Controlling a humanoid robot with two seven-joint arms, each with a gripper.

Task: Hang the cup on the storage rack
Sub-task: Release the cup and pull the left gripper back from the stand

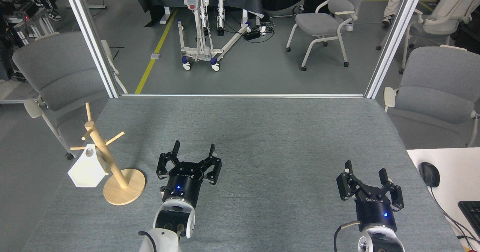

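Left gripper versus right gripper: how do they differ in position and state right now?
The left gripper sits near the table's middle, closer to the storage rack with the cup hanging on it; the right gripper sits lower, by the right edge. The left gripper's jaws spread about as wide as the right's. Both are open, empty and point away from the robot.

Keyboard [471, 211] cut by right edge. Person's legs [392, 2] cropped at top. Peg behind cup [87, 167] tab hidden.

White faceted cup [87, 168] hanging on wooden storage rack [112, 169]
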